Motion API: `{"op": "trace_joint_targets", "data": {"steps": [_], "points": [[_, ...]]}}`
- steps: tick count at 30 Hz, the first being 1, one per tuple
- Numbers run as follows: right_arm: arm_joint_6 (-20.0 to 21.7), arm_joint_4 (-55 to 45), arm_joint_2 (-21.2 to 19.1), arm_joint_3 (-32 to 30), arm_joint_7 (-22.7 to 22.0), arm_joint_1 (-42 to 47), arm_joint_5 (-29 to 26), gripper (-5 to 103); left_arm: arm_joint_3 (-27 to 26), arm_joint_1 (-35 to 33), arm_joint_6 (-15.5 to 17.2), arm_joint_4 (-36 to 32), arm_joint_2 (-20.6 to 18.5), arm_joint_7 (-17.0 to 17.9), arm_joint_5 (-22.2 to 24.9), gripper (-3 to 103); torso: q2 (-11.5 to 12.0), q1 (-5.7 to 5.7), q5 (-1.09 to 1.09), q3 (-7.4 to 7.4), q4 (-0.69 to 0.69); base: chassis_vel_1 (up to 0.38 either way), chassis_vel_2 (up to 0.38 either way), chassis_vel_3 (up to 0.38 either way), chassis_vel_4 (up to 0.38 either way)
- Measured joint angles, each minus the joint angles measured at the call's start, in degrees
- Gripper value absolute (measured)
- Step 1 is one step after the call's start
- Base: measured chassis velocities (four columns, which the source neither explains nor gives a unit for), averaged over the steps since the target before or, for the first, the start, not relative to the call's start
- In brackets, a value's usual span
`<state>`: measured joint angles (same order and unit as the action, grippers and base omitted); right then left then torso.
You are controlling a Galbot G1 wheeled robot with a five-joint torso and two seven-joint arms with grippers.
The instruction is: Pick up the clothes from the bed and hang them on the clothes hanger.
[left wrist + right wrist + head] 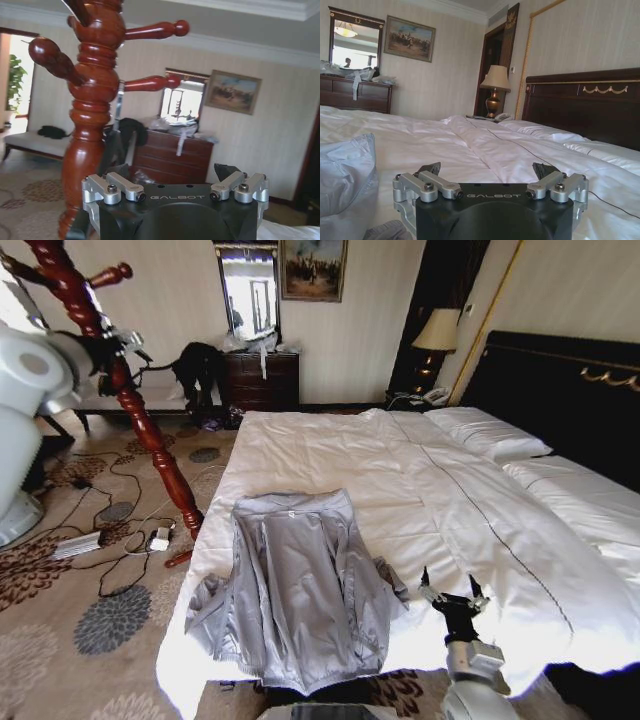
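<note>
The clothes, a light grey jacket, lie spread flat on the bed's white duvet near its foot; the right wrist view catches a sleeve of the jacket. My right gripper is open and empty, low over the duvet just right of the jacket. My left arm is raised, and its gripper is open and empty beside the red wooden coat stand. A thin dark clothes hanger with a silver hook hangs from a peg of that stand, close in front of the left gripper.
The coat stand leans up from the carpet left of the bed. Cables and a power strip lie at its base. A dark dresser with a black garment heap stands at the far wall. The dark headboard is at the right.
</note>
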<state>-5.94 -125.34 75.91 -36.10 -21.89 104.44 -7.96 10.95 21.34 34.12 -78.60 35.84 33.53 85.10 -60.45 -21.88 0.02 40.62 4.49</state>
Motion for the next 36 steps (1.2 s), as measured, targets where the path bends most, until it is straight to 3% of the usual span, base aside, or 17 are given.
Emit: {"op": "trace_joint_targets", "data": {"steps": [7, 11, 19, 27, 32, 36], "points": [[-0.35, 0.08, 0.37, 0.79, -0.01, 0.28, 0.90, 100, 6.26, 8.53, 2.56, 12.72, 3.42, 0.58, -0.29, 88, 0.00, 0.00, -0.02, 0.00, -0.06, 0.000, 0.000, 0.000, 0.000], [-0.60, 0.10, 0.57, 0.99, 0.00, 0.48, 1.35, 100, 6.90, 9.43, 3.95, 17.98, 5.78, 0.53, -1.33, 92, 0.01, 0.00, -0.03, 0.00, -0.01, 0.000, 0.000, 0.000, 0.000], [-0.93, 0.25, 0.90, 0.92, 0.00, 0.65, 1.60, 100, 6.61, 10.06, 4.56, 23.58, 8.28, -0.74, -3.62, 94, 0.00, 0.00, -0.03, 0.00, -0.02, 0.000, 0.000, 0.000, 0.000], [-1.64, 1.19, 1.99, 1.98, 0.04, 0.38, 2.68, 100, 6.34, 10.07, 4.45, 31.09, 9.89, -5.05, -6.92, 96, 0.00, 0.00, -0.05, 0.00, -0.06, 0.000, 0.000, 0.000, 0.000], [-1.64, 1.04, 2.02, 2.08, 0.04, 0.34, 2.65, 100, 5.33, 10.06, 4.45, 31.81, 11.41, -5.48, -6.99, 93, 0.00, 0.00, 0.00, 0.00, 0.02, 0.000, 0.000, 0.000, 0.000], [-1.73, 0.76, 2.15, 1.86, 0.04, 0.82, 2.94, 100, 5.34, 10.79, 4.45, 32.75, 12.20, -6.20, -7.49, 92, 0.00, 0.00, -0.03, -0.01, -0.05, 0.000, 0.000, 0.000, 0.000]]}}
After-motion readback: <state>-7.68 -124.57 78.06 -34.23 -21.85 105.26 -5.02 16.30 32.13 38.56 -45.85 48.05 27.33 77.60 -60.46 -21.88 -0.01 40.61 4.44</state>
